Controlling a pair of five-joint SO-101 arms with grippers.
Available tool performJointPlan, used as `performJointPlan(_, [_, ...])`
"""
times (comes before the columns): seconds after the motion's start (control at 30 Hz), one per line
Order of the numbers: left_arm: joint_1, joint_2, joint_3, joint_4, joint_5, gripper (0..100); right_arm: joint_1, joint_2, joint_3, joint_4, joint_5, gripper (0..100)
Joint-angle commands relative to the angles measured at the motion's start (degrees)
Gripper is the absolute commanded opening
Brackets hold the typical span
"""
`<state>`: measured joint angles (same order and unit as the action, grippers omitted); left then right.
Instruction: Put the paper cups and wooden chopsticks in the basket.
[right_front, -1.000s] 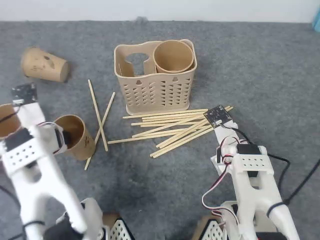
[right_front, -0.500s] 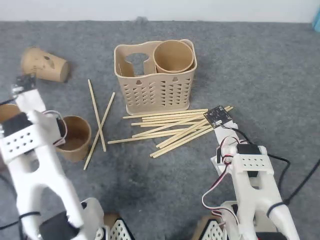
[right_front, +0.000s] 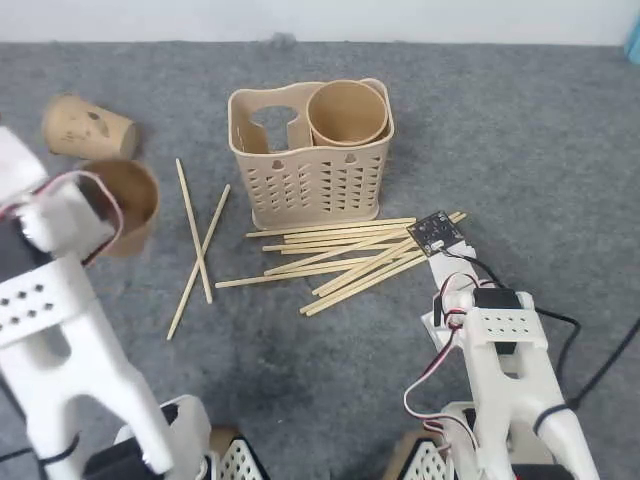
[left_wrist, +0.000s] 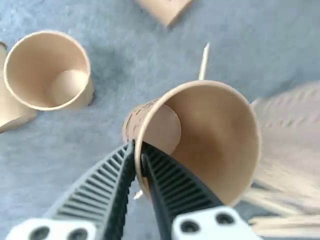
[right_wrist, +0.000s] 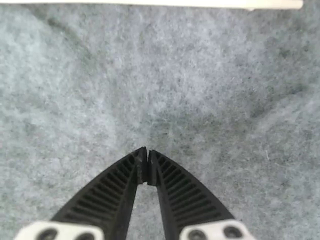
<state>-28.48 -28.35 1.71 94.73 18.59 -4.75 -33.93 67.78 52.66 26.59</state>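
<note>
Grey carpet (right_front: 520, 130); print on gripped paper cup (left_wrist: 210, 135) unreadable.

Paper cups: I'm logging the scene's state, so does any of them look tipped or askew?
One brown paper cup lies on its side on the grey carpet, left of the beige plastic basket. A second paper cup is tilted, pinched by its rim in the left gripper. The cup in the basket stands upright.

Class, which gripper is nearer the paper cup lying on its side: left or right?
Left. The left gripper, holding a second cup by its rim, is just beside the tipped cup; the right gripper sits far off by the chopstick pile.
</note>
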Motion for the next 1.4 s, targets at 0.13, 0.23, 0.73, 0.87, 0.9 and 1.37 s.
performJointPlan(0.13, [16.79,-2.11,-10.07,-5.98,11.69,1,0.66,-1.98,-0.26,0.48,0.62,0.8])
performJointPlan(0.23, [24.09,-2.11,-12.26,-11.69,11.52,1,0.66,-1.98,-0.26,0.40,0.62,0.8])
performJointPlan(0.73, [40.44,7.65,-9.54,-40.35,1.76,1,0.66,-1.98,-0.26,0.22,0.62,0.8])
performJointPlan(0.87, [40.44,12.31,-9.54,-41.85,1.76,1,0.66,-1.98,-0.26,0.22,0.62,0.8])
performJointPlan(0.9, [40.44,13.45,-9.54,-42.02,1.76,1,0.66,-1.98,-0.26,0.22,0.62,0.8])
performJointPlan(1.37, [41.85,22.15,-9.27,-39.47,1.93,1,0.66,-1.98,-0.26,0.22,0.70,0.8])
